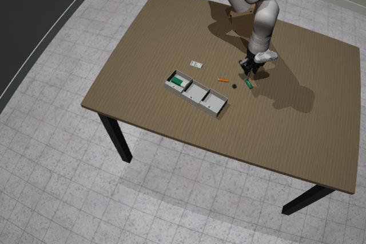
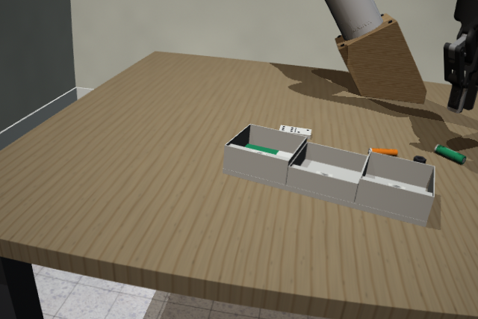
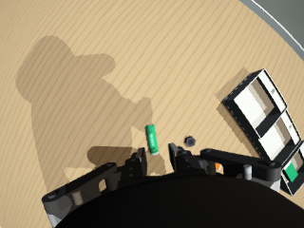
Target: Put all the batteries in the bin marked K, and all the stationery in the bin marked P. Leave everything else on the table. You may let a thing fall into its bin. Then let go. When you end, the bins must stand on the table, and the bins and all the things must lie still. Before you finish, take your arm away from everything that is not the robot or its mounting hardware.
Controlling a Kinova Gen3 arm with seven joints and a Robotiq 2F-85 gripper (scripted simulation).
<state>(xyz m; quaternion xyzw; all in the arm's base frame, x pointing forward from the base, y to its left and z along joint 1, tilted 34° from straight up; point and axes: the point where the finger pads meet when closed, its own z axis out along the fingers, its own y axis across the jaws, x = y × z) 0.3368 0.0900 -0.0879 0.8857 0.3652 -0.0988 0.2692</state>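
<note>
Wooden table [image 1: 177,43]; bin [image 2: 393,187] letters unreadable, jaws edge-cropped above green battery [image 1: 248,83].

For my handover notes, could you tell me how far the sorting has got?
Done: one green item lies in the end bin. In hand: nothing; the tool hangs above the green battery. Left: that battery and the orange item; the other two bins hold nothing.

No letter or word can be read. The marks inside the bins [image 2: 393,199] are too small to read. The domino [image 2: 295,129] beside them shows black dots, six on one half and one on the other.
</note>
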